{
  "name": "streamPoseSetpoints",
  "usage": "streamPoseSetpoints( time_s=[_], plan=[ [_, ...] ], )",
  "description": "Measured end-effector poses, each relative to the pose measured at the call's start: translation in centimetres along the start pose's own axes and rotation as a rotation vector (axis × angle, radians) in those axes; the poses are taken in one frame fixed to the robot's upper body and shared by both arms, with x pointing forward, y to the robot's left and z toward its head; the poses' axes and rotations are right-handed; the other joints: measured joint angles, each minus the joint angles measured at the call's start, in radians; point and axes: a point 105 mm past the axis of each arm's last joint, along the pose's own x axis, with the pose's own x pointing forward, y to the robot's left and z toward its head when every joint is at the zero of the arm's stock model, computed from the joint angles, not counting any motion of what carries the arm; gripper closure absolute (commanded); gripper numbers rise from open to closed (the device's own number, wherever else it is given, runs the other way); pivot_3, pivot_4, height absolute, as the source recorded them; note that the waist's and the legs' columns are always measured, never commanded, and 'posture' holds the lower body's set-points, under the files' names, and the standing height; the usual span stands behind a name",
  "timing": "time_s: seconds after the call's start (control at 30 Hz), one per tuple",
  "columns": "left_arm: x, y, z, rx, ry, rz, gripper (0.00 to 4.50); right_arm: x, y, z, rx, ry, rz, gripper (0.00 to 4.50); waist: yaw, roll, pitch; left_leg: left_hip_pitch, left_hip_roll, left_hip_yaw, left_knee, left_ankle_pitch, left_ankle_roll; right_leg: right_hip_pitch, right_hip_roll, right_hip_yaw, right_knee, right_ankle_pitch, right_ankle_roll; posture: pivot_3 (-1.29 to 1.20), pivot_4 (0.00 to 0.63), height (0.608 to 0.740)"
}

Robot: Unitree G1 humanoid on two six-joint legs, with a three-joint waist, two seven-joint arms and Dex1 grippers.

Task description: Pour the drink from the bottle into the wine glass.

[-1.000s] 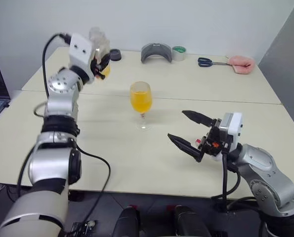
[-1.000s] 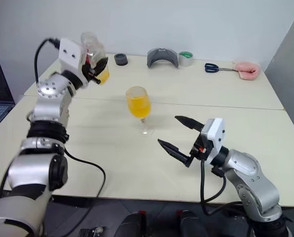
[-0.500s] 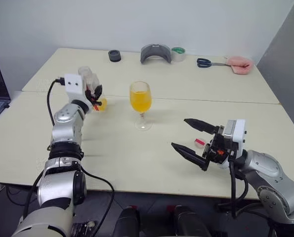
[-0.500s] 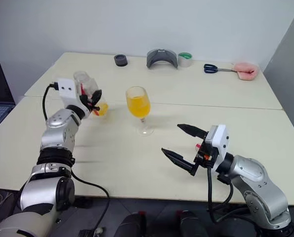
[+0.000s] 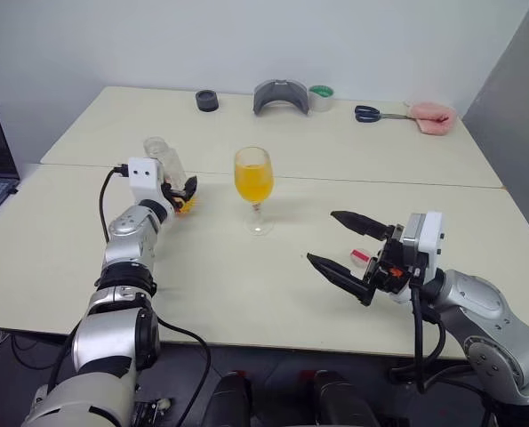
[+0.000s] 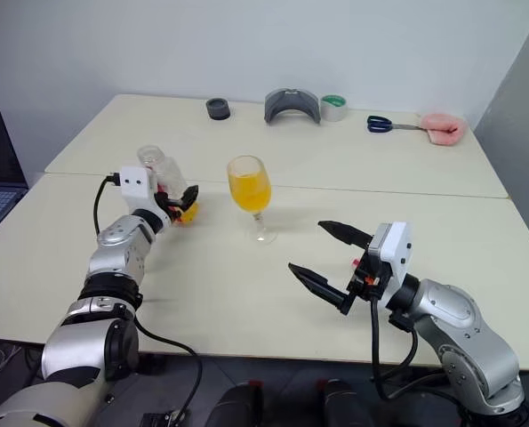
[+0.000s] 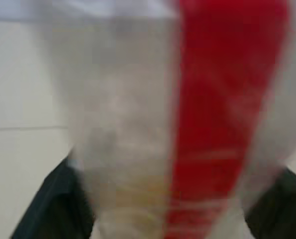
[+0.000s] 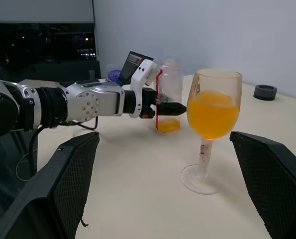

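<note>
At the left of the frame I have the left gripper [image 6: 180, 203] level over the pale counter [image 5: 273, 294], its black fingers either side of the small clear squarish plastic bottle with the red stripe [image 6: 157, 173]. The bottle stands upright, long axis vertical, a little orange-yellow drink [image 8: 166, 125] in its base. I can't tell whether the fingers clamp it or have let go. Just right of it, centre frame, the clear stemmed wine glass [image 5: 253, 189] stands upright, its smooth tulip bowl over half full of orange drink; pouring looks done to me. Lower right, the right gripper [image 5: 342, 245] hovers with fingers spread wide, empty, the glass beyond its tips. The left arm is nearer the bottle.
</note>
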Motion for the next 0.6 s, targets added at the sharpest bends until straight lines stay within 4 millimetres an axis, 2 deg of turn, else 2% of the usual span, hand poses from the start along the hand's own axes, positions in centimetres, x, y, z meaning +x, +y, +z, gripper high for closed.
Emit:
streamPoseSetpoints(
  time_s=[0.13, 0.3, 0.5, 0.6],
  plan=[
    [-0.2, -0.1, 0.5, 0.018, -0.011, -0.013, 0.04, -0.1, 0.1, 0.0, 0.004, 0.002, -0.007, 0.00, -0.001, 0.000, 0.000, 0.000, 0.000, 0.000, 0.000, 0.000, 0.000, 0.000, 0.000, 0.000, 0.000, 0.000, 0.000, 0.00, 0.150, 0.740],
    [-1.9, 0.5, -0.2, 0.048, 0.017, -0.011, 0.04, -0.9, 0.0, -0.9, 0.033, 0.042, -0.048, 0.00, -0.003, 0.000, 0.000, 0.000, 0.001, 0.000, -0.001, 0.000, 0.000, 0.000, 0.000, 0.000, 0.000, 0.000, 0.000, 0.00, 0.150, 0.740],
    [-5.5, 1.2, -0.9, 0.069, 0.061, 0.032, 0.04, -2.5, -0.1, -2.9, 0.071, 0.124, -0.135, 0.00, -0.004, 0.000, 0.000, 0.001, 0.003, 0.000, -0.001, 0.000, 0.000, 0.000, -0.001, 0.002, 0.000, 0.000, 0.000, 0.00, 0.150, 0.740],
    [-7.5, 0.5, -0.7, 0.064, 0.067, 0.037, 0.04, -3.6, -0.9, -4.3, 0.076, 0.180, -0.286, 0.00, -0.002, -0.001, -0.001, 0.001, 0.003, 0.000, -0.001, 0.000, 0.000, 0.001, -0.001, 0.002, 0.000, 0.000, 0.000, 0.00, 0.150, 0.740]
  ],
)
